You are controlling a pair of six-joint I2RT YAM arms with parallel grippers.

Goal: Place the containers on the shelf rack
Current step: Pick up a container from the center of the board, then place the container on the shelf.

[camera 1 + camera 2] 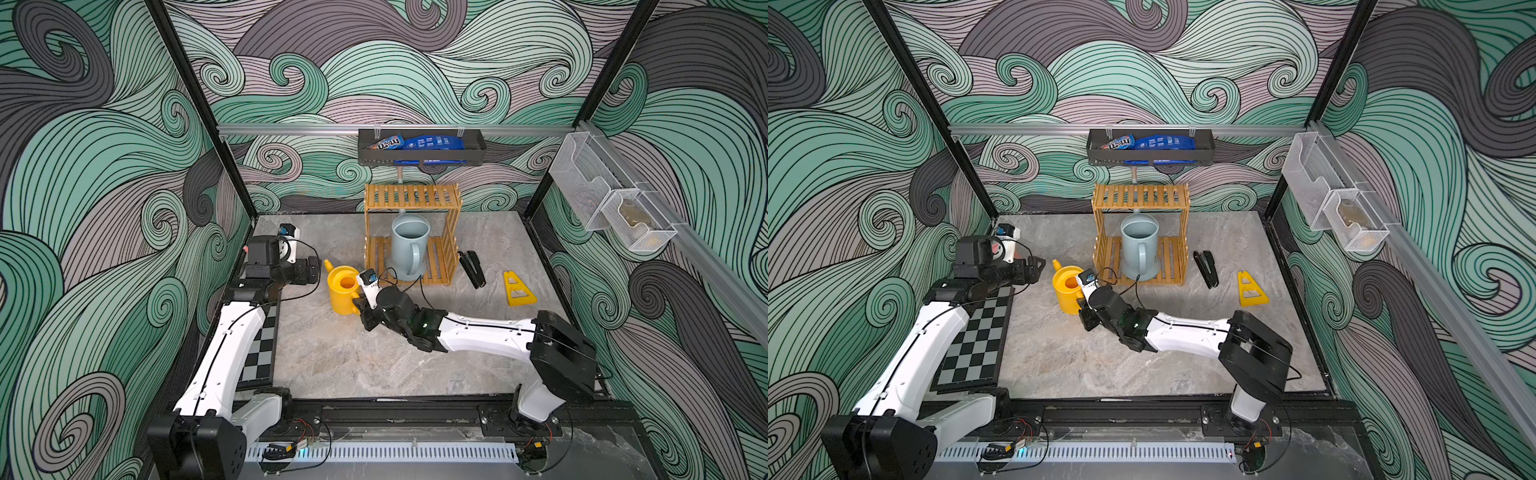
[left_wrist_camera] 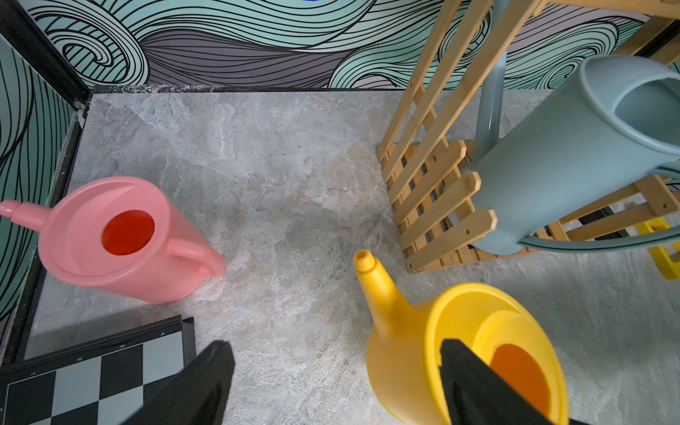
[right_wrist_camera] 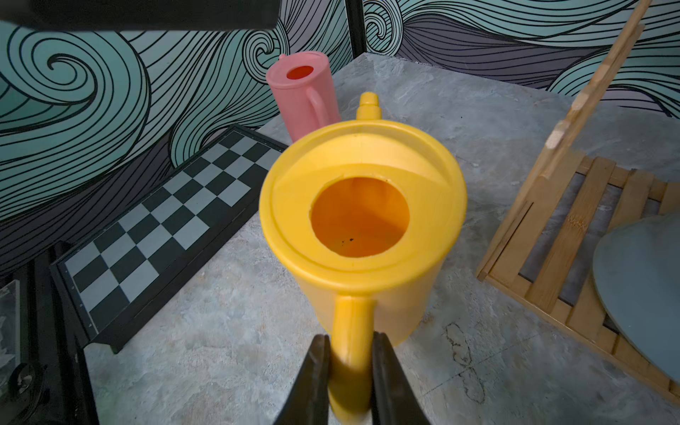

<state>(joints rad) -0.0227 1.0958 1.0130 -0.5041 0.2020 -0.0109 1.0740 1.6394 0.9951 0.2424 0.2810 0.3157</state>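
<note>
In both top views a yellow watering can [image 1: 343,291] [image 1: 1067,291] is held upright above the table, in front and to the left of the shelf rack [image 1: 411,195] [image 1: 1140,195]. My right gripper [image 3: 349,336] is shut on the can's loop handle [image 3: 351,320]. The large pale blue can [image 1: 409,245] [image 1: 1139,247] stands on the rack's lower tier. In the left wrist view the pink can [image 2: 121,239] stands upright near the left wall; my left arm hides it in both top views. My left gripper [image 2: 335,342] is open and empty, beside and above the yellow can [image 2: 467,349].
A folded chessboard [image 1: 259,353] lies along the left edge under my left arm. To the right of the rack lie a black stapler [image 1: 471,268] and a yellow triangular piece [image 1: 517,290]. A black wall tray [image 1: 419,151] with snack bags hangs above the rack. Clear mesh bins [image 1: 615,208] hang on the right wall.
</note>
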